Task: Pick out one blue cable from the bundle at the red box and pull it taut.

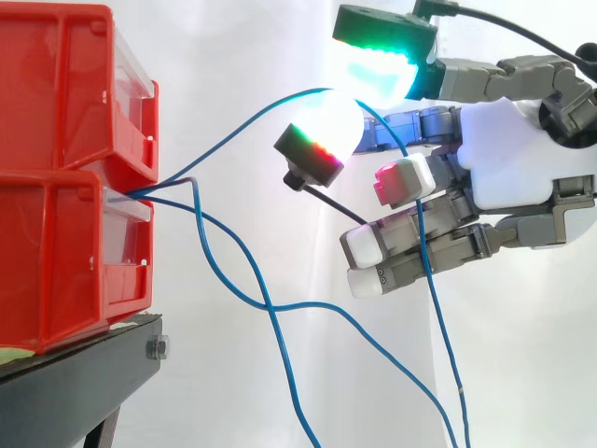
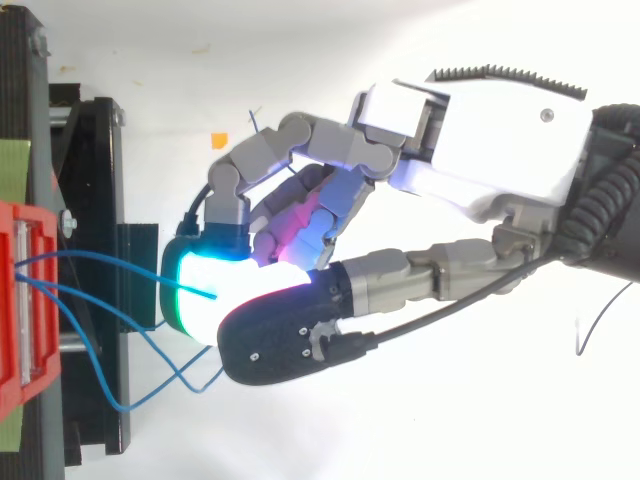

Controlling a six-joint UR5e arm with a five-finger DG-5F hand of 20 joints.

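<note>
Red bins (image 1: 65, 177) on the black stand (image 1: 84, 373) anchor the bundle, so I'd pull straight away from them with a firm grip and leave the slack cables (image 1: 268, 306) alone. The hand (image 1: 522, 159) reaches in level from the right, fingers curled. One blue cable (image 1: 233, 127) arcs up from between the bins into its glowing pads (image 1: 326, 126), pinched there.

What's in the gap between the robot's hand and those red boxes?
Blue cables span it, running from the red bins toward the hand, as the side view shows.
</note>
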